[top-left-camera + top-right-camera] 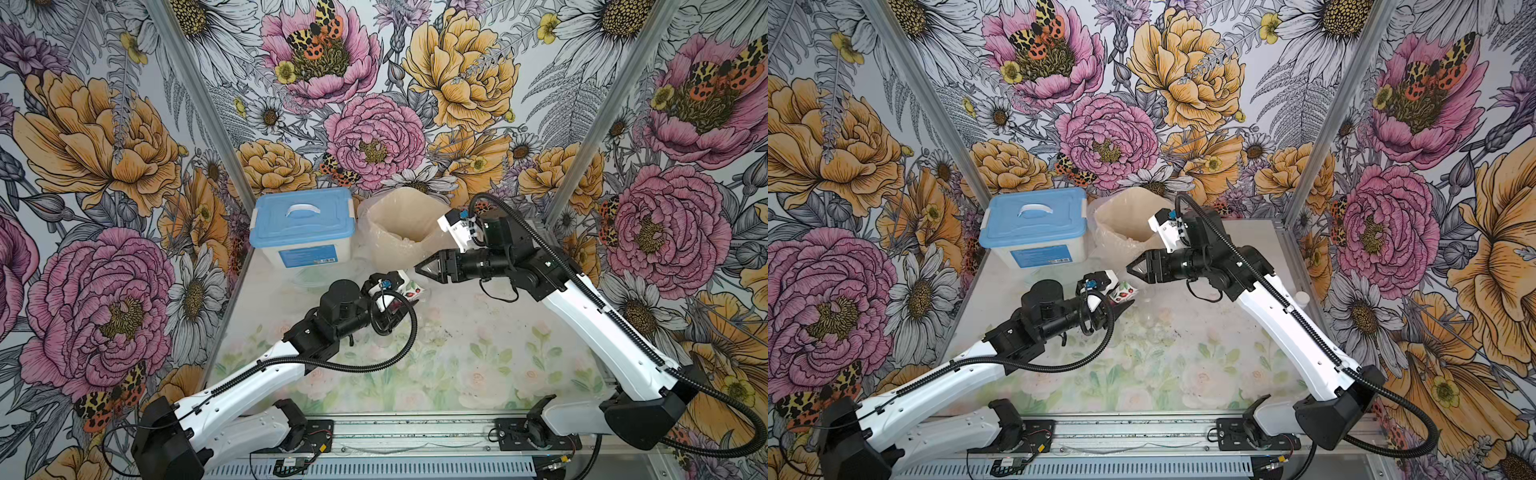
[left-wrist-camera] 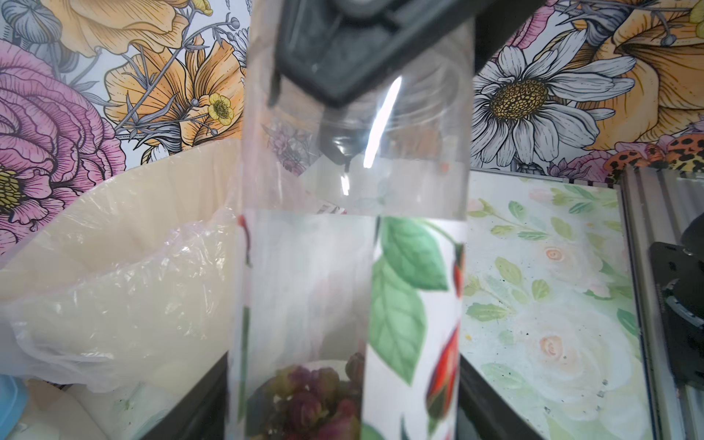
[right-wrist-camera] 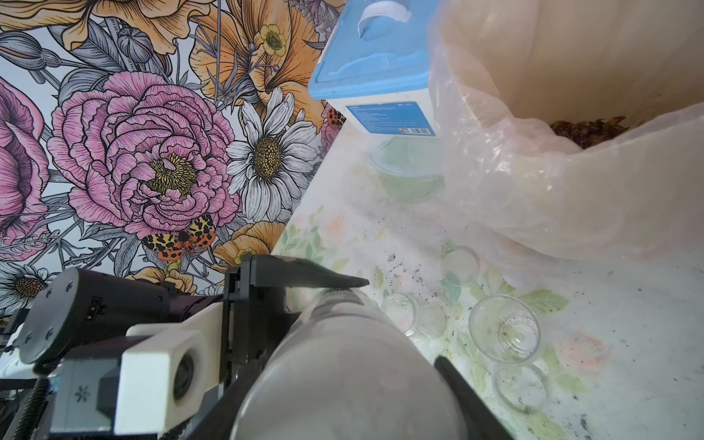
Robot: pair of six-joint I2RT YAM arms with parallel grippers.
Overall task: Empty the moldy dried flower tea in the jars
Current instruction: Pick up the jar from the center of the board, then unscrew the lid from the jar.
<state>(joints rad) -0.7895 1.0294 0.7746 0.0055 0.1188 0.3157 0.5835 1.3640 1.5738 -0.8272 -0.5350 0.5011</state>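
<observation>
A wide clear jar point(image 1: 410, 287) with a printed leaf-and-bud label hangs above the table, held from one end, and no lid shows on it. My left gripper point(image 1: 397, 301) is closing on its labelled lower part, a black finger point(image 2: 205, 404) against each side. Dark pink moldy dried flower tea point(image 2: 308, 400) lies at the jar's bottom. My right gripper point(image 1: 422, 268) is shut on the jar's clear upper end point(image 3: 343, 362). Two slim empty jars point(image 3: 504, 329) point(image 3: 409, 312) stand on the table below. More tea point(image 3: 586, 129) lies in the bin.
A beige bin point(image 1: 405, 224) lined with a clear bag stands at the back, just behind the held jar. To its left is a blue-lidded white box point(image 1: 303, 228). Clear lids point(image 3: 520, 384) and dark crumbs lie near the empty jars. A small white-capped bottle point(image 1: 1302, 297) stands at the right.
</observation>
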